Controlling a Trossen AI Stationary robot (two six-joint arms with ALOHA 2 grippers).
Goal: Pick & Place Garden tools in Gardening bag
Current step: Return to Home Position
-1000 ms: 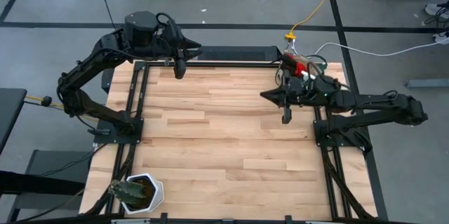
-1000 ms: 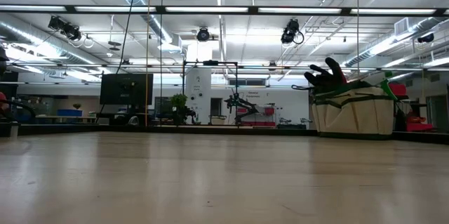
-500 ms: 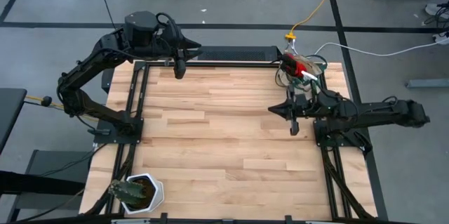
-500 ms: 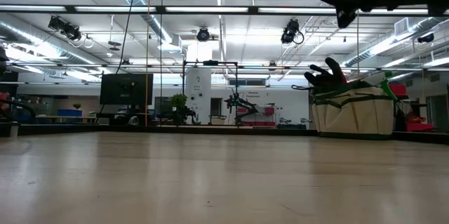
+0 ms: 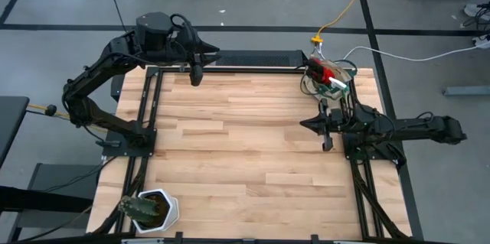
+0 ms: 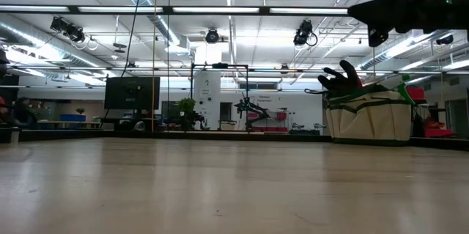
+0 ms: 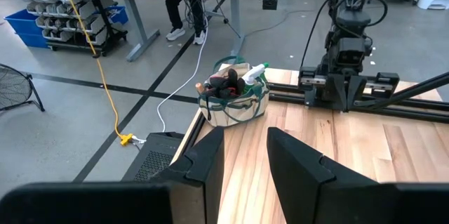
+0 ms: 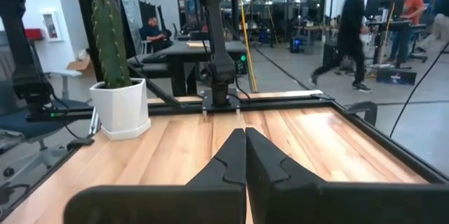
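The gardening bag (image 5: 326,76), beige canvas with green trim, stands on its base at the table's far right corner. Garden tools stick out of its top: a green vessel (image 7: 254,72), a red item (image 5: 321,69) and a dark glove (image 6: 341,78). My left gripper (image 5: 197,79) hangs open above the far edge, left of the middle, with nothing between its fingers (image 7: 245,137). My right gripper (image 5: 328,141) is shut and empty. It is pointing level, raised above the table near the right edge, nearer than the bag (image 6: 370,114).
A white pot with a cactus (image 5: 151,210) stands at the near left corner and shows in the right wrist view (image 8: 119,97). Black frame rails (image 5: 150,114) run along the table's left and right sides. People move in the room beyond the table.
My right gripper, shut throughout, has sunk and drawn back toward the table's right edge and somewhat toward the near edge, away from the bag. It still points level. The bag and its contents have stayed where they were.
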